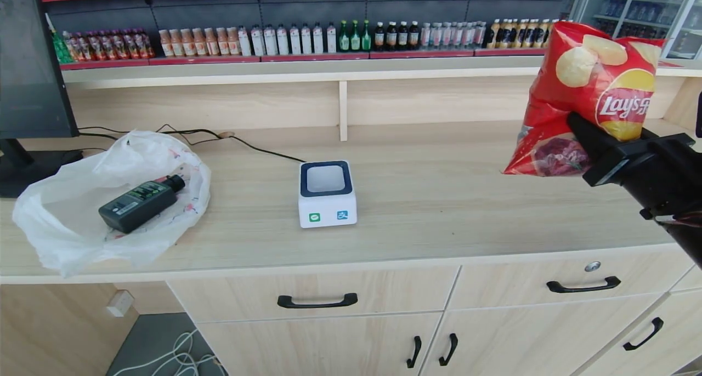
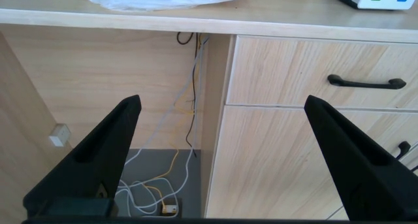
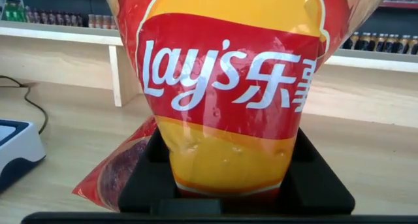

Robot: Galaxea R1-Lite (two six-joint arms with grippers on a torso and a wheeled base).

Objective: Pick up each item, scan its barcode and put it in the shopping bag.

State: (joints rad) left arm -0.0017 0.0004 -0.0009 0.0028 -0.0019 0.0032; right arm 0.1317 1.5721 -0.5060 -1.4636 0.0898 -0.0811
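Looking to your right gripper [image 1: 600,137], you find its jaws pinching the chips [image 1: 589,74] low on the pack. The pack is held upright in the air over the right end of the counter [image 1: 466,200], well apart from the scanner [image 1: 327,192]. Its red front carries white script on a red band across a yellow disc, with pale crisps pictured near the top. The black arm slopes up to it from the right edge.

Your left gripper [image 2: 222,105] hangs below the counter's edge, facing the drawers [image 2: 313,61], jaws spread wide with nothing between them.

The scanner stands mid-counter. It is a white cube with a dark-rimmed window on top and one green and one blue square mark on its front. To its left the shopping bag [image 1: 60,217], of thin white plastic, lies slumped open. A dark bottle [image 1: 140,203] lies on its side in the bag's mouth, with a white barcode patch on its label.

A black cable [image 1: 263,152] trails from behind the scanner toward the monitor [image 1: 30,63] at the far left. Behind the pale wood counter, red-edged shelves [image 1: 312,58] hold rows of bottles
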